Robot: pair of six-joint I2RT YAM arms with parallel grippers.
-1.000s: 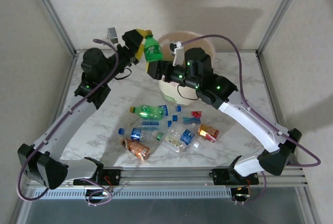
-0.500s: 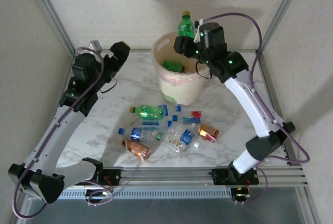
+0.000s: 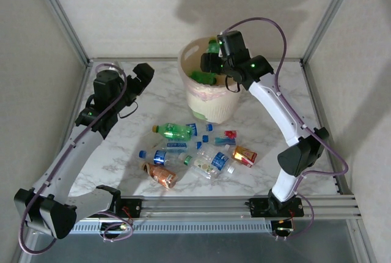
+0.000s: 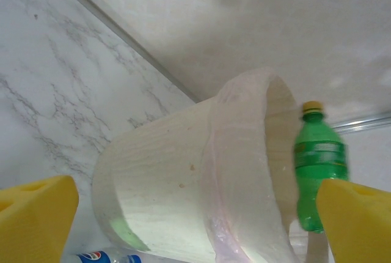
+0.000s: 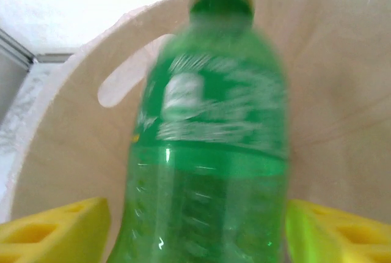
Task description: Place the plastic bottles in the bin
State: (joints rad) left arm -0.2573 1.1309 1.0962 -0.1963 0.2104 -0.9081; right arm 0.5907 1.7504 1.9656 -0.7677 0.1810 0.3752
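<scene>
Soft even light, arm shadows across the back wall; the green bottle is partly motion-blurred, cream bin wall behind it.

Green bottle, seemingly upright, over cream bin; other bottles scattered nearby.

The right gripper and a green bottle block the bin mouth; bare table lies left of it.

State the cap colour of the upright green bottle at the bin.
Yellow. The cap shows best in the left wrist view.
</scene>
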